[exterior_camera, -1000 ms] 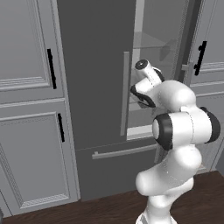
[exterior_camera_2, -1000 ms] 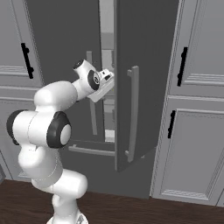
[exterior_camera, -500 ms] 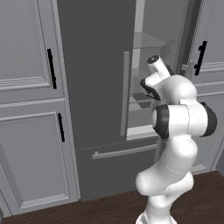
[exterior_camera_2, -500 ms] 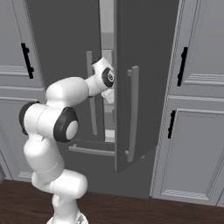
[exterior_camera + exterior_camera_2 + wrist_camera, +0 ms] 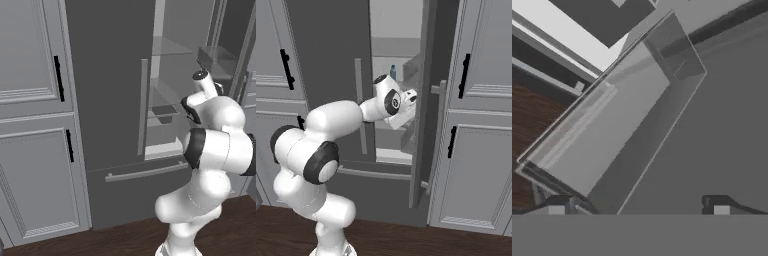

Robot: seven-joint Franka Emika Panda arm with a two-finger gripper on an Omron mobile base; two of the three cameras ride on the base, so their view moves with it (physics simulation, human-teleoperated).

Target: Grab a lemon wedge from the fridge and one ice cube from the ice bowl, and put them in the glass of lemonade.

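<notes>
The fridge (image 5: 107,75) is tall and dark grey; its left door is closed and its right door (image 5: 428,100) stands swung open. Glass shelves (image 5: 172,47) and a dark tray (image 5: 164,110) show inside. My gripper (image 5: 409,98) reaches into the opening beside the open door's inner face. In the hand view my gripper (image 5: 637,207) is open, nothing between the fingertips (image 5: 557,206), and it looks at a clear bin (image 5: 622,135) on the door. The lemon wedge, the ice bowl and the glass of lemonade are out of view.
Light grey panelled cabinets (image 5: 30,100) with short black handles flank the fridge, also at the right (image 5: 481,100). A small blue bottle (image 5: 392,72) stands on an inner shelf. The bottom drawer (image 5: 130,190) is closed above a dark wood floor (image 5: 406,240).
The fridge's right door has swung a little further open. My arm has swung right, the open gripper in the gap pushing the door.
</notes>
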